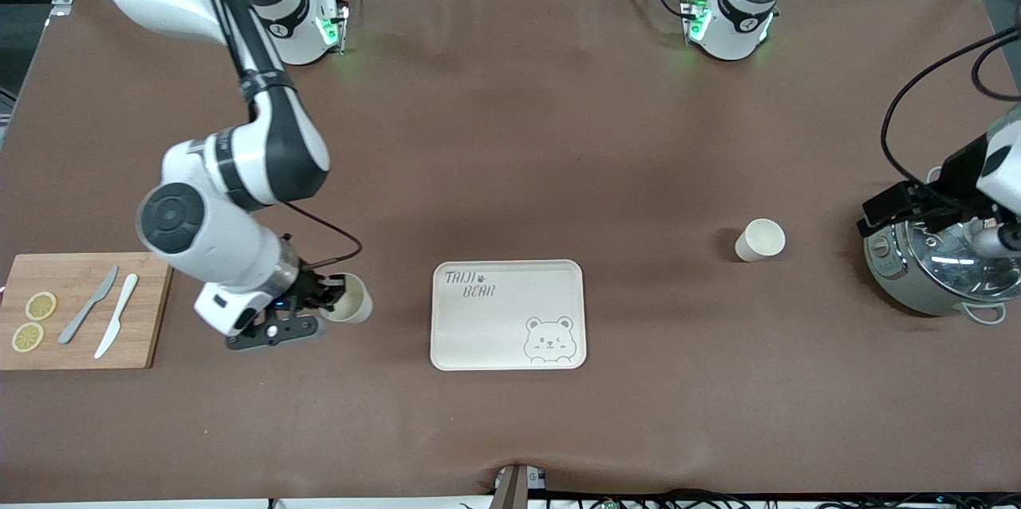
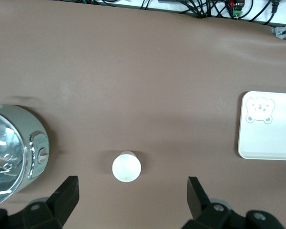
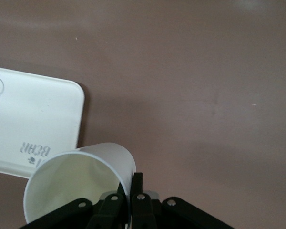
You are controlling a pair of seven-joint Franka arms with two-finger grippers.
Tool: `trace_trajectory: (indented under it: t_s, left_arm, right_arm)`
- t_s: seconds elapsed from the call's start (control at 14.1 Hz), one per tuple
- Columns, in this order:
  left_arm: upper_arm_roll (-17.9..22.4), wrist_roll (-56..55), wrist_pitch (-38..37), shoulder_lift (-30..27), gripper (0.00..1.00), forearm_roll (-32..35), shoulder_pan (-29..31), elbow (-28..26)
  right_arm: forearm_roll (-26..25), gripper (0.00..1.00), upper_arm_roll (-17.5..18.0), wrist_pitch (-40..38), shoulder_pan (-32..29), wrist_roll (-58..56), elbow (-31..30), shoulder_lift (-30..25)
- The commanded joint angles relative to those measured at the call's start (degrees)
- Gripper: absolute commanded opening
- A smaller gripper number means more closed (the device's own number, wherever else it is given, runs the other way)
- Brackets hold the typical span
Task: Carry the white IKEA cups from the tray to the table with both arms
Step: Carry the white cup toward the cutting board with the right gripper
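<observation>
The brown table (image 1: 510, 134) carries the bear tray (image 1: 508, 314) near the front camera. The right gripper (image 1: 319, 303) sits between the tray and the cutting board (image 1: 80, 309), its fingers pinched together on the rim of 1 white cup (image 1: 349, 299), which tilts with its mouth open toward the wrist camera. The other cup (image 1: 760, 239) stands upright toward the left arm's end of the table, beside the silver pot (image 1: 933, 266). The left gripper (image 2: 133, 198) hangs over that spot, fingers spread wide apart, touching nothing.
</observation>
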Motion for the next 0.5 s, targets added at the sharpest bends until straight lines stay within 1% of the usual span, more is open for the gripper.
trace_trajectory:
  t_s: [0.0,0.07,0.21,0.28,0.43]
  left_arm:
    - [0.0,0.7,-3.4,-1.3,1.00,0.7,0.2,-0.2]
    - [1.1,1.7,-3.8,-1.5,1.00,0.7,-1.5,-0.2]
    - [6.3,2.4,-4.1,-1.5,1.00,0.7,-6.0,-0.2]
    - [7.8,2.9,-4.1,-1.6,1.00,0.7,-7.2,-0.1]
    - [8.4,5.7,-4.2,-2.4,1.00,0.0,-7.3,0.0]
  right_arm:
    - [0.3,0.00,0.9,-1.2,-4.0,-10.2,-1.9,-1.8]
    - [0.3,0.00,0.9,-1.5,-5.7,-13.8,-1.9,-1.8]
    - [0.3,0.00,1.0,-1.5,-8.4,-19.3,-2.0,-1.6]
    - [0.4,0.00,1.0,-1.5,-9.8,-21.6,-2.0,-1.5]
    - [0.5,0.00,1.0,-1.1,-12.0,-26.0,-2.2,-1.0]
